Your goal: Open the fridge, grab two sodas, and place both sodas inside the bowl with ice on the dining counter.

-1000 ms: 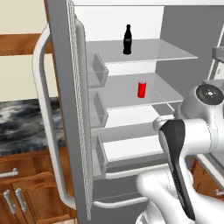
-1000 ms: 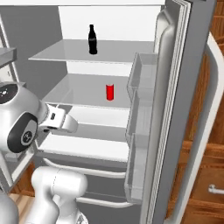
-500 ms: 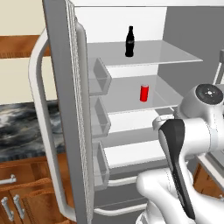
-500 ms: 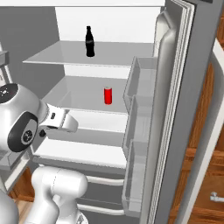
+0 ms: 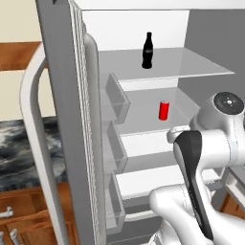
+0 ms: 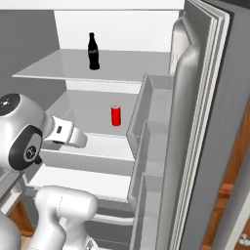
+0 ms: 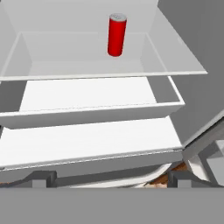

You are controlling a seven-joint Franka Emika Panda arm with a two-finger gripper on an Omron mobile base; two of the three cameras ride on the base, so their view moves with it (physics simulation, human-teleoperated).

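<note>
A: How does the fridge point(image 5: 72, 119) look?

B: It is tall and grey, and its doors stand open on a white inside. The left base view shows one door edge-on, with a long white curved handle point(image 5: 36, 143) on its outer face and three clear bins on its inner face. The right base view shows the other door point(image 6: 205, 122) open too, with the same kind of bins.

A: And the sodas?

B: One small black bottle point(image 5: 148, 50) with a narrow neck stands upright on the top glass shelf point(image 5: 191, 64), toward the front, well above the arm. Only that one black bottle can be seen. One shelf lower stands a red can point(image 5: 164, 110) with a silver top, upright and alone. In the hand view the can point(image 7: 117, 34) stands nearer the front of its shelf, above two white drawers point(image 7: 87, 105).

A: Any writing on them?

B: The bottle has a band round its middle that may be a label, but it is too small to read. The can is plain red; no print can be made out.

A: What of the fingers?

B: They point(image 7: 109, 179) are spread wide apart and hold nothing; their two dark tips rise at the bottom corners of the hand view, pointing at the drawer fronts below the can. In the right base view the white hand point(image 6: 68, 135) reaches toward the shelves at about the height of the can's shelf, apart from both can and bottle.

A: Anything beside the fridge?

B: In the left base view, a black-grey marbled bench point(image 5: 19, 148) over brown wooden cabinets point(image 5: 19, 215).
</note>
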